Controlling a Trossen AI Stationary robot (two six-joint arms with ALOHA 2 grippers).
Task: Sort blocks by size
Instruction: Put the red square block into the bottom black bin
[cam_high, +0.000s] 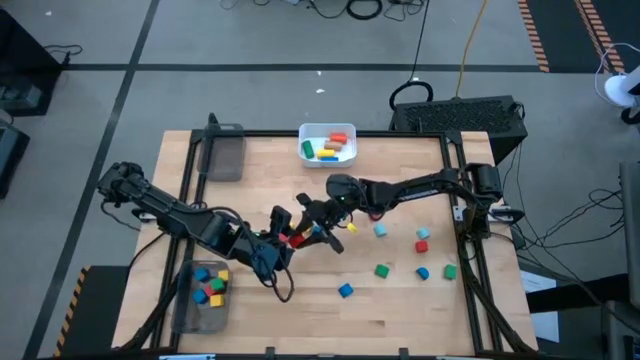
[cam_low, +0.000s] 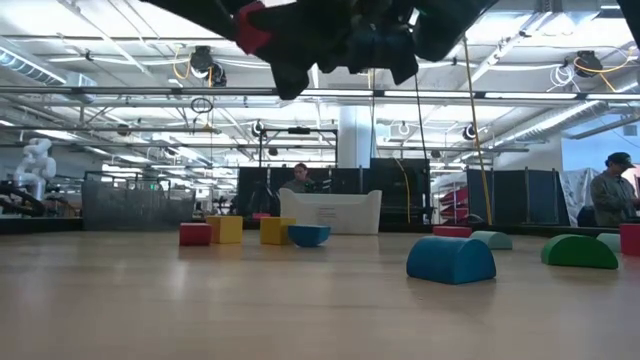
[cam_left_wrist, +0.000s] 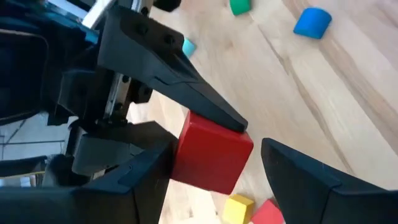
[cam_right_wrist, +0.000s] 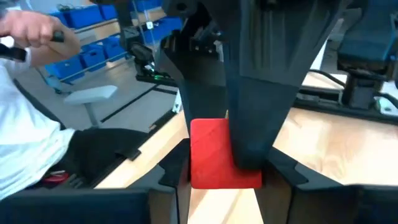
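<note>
From above, seven loose blocks (cam_high: 383, 270) were counted on the desk (cam_high: 400, 305). Mid-desk, the right pincer (cam_high: 307, 232) and left pincer (cam_high: 285, 232) met at one red block (cam_high: 296, 239).

In the left wrist view, that block was seen clamped by the right pincer, between the left pincer's spread fingers (cam_left_wrist: 311, 174).

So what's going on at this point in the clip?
The two arms meet over the middle of the table, passing a red block above the wood. The right gripper pinches it, while the left gripper brackets it with fingers spread, not yet closed. Small blocks sit in the tray near the left arm, longer ones in the white bin, and loose blocks remain.
</note>
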